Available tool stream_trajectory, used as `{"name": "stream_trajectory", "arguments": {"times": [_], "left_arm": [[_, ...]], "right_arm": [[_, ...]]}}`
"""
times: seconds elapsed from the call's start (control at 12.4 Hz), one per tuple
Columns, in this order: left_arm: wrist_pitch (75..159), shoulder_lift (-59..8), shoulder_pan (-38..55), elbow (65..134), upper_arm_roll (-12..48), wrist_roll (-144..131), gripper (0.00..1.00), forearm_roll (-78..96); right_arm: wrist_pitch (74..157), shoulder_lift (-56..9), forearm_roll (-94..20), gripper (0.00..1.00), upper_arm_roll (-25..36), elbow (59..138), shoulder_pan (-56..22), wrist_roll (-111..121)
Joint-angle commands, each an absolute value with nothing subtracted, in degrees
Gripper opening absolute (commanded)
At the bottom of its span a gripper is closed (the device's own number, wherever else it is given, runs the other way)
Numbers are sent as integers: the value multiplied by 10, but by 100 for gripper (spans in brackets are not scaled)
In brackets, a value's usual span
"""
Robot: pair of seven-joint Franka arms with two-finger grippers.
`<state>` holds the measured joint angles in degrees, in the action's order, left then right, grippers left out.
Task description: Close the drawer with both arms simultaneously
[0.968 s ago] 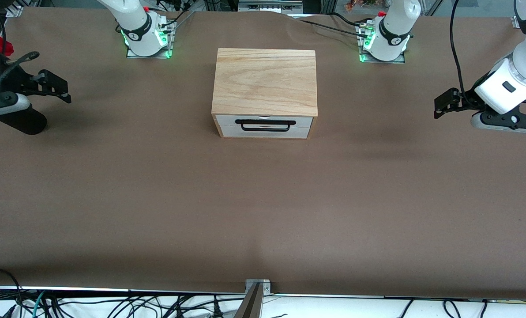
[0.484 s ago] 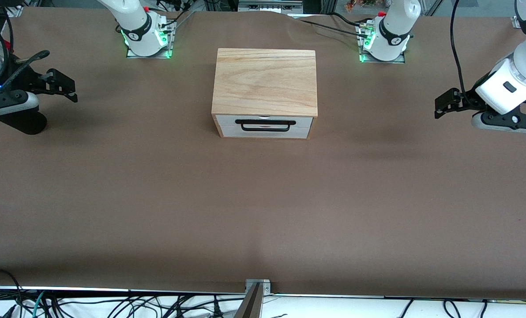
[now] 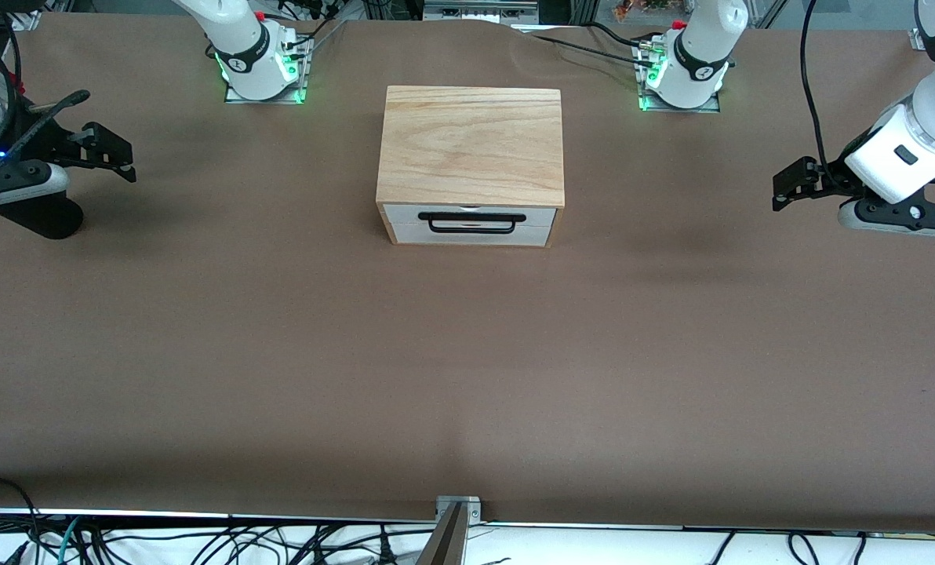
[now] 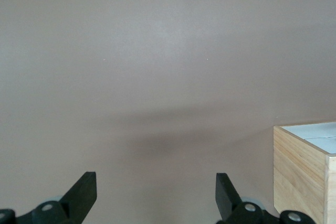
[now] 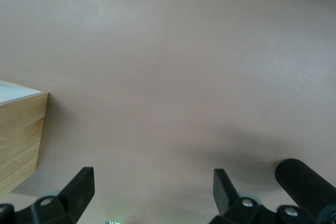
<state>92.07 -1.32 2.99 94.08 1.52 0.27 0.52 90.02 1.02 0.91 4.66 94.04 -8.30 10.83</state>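
The light-oak box [image 3: 471, 145] stands mid-table between the two arm bases. The drawer [image 3: 405, 225] shows its white front panel with the black wire handle [image 3: 471, 222], and the panel sits flush in the box's front. My left gripper [image 3: 785, 188] hangs open and empty over bare table toward the left arm's end, well apart from the box. My right gripper [image 3: 114, 153] hangs open and empty toward the right arm's end. The left wrist view shows wide-open jaws [image 4: 156, 182] and a corner of the box [image 4: 304, 166]. The right wrist view shows the same [image 5: 153, 179], with the box's side [image 5: 18, 140].
A black vase [image 3: 40, 216] stands just under the right arm's hand and shows in the right wrist view [image 5: 307, 184]. The brown table [image 3: 467, 377] stretches wide in front of the drawer. Cables lie along the table's near edge.
My right gripper has shifted a little toward the box. My left gripper has hardly moved. The drawer front has stayed flush.
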Motion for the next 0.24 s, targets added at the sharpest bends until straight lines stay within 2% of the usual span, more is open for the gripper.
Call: {"name": "stream_trajectory", "arguments": {"times": [0.0, 0.16], "left_arm": [[911, -18, 29, 929, 18, -2, 100, -5], [911, -18, 29, 929, 18, -2, 100, -4]], "right_arm": [[881, 16, 18, 100, 46, 937, -79, 98], [881, 17, 17, 100, 47, 937, -78, 97]]}}
